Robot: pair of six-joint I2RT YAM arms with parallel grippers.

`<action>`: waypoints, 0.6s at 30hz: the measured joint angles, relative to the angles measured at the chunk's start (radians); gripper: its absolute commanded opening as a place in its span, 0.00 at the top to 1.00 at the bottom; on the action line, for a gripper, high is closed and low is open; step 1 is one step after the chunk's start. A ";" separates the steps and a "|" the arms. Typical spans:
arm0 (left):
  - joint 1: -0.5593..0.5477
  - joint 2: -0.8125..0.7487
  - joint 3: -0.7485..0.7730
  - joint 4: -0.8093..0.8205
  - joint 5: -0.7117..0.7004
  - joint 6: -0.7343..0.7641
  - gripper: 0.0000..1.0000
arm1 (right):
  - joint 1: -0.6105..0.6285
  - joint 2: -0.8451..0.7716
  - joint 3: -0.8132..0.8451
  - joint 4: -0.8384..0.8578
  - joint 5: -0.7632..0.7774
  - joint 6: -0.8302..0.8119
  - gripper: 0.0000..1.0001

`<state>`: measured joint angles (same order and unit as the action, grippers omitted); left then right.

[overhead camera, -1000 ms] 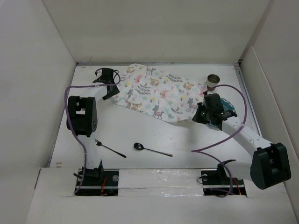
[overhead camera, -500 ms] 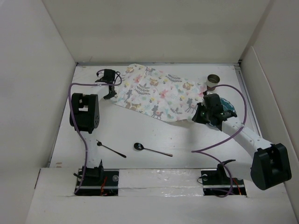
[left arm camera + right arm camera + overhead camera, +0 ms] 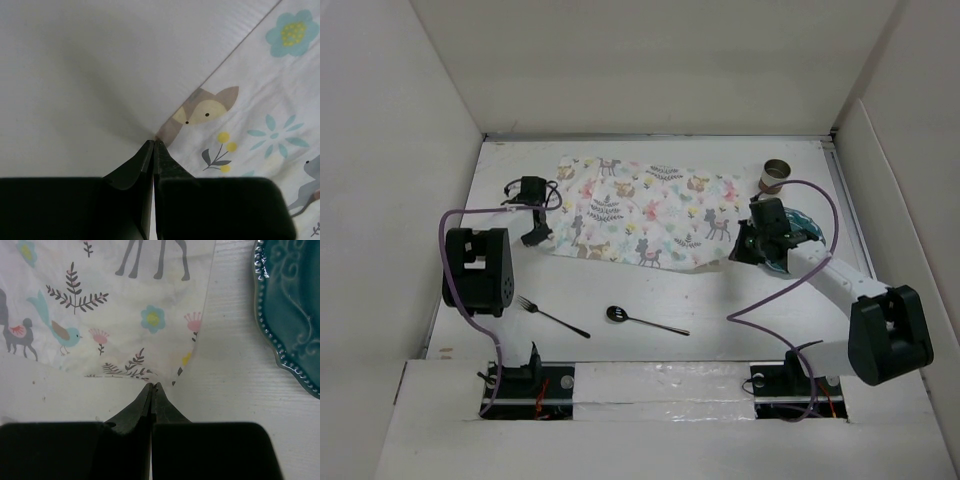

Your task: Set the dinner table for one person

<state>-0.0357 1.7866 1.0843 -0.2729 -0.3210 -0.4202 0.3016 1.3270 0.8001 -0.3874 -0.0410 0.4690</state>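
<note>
L gripper [image 3: 153,142] jaws pinched tight on near-left corner of mat [image 3: 250,100]. R gripper [image 3: 151,386] likewise clamped on its near-right corner. Mat is spread over far half of dinner table [image 3: 720,290], which fills the floor betw. white walls. Teal plate [image 3: 295,305] just beside mat on R side. Cup [image 3: 777,176] twd far-right corner. Fork [image 3: 552,317] & spoon [image 3: 645,320] nr near edge.

We see white desk [image 3: 720,300] w/ animal-print mat [image 3: 640,210] toward far edge, cup [image 3: 777,176] & teal plate [image 3: 809,224] at right, fork [image 3: 552,318] & spoon [image 3: 645,320] nr front edge.
</note>
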 measured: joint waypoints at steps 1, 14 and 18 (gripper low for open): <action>-0.002 -0.014 -0.014 -0.010 0.004 -0.003 1.00 | 0.000 0.010 0.003 -0.001 0.003 0.002 1.00; -0.026 -0.352 -0.184 -0.105 0.088 -0.037 1.00 | -0.061 -0.037 -0.006 -0.024 0.085 0.036 1.00; -0.034 -0.388 -0.212 -0.122 0.103 -0.042 1.00 | -0.087 -0.038 -0.019 -0.049 0.102 0.036 1.00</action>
<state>-0.0700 1.3991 0.8726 -0.3954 -0.2176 -0.4622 0.2142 1.2892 0.7815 -0.4366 0.0612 0.5053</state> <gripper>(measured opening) 0.003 0.009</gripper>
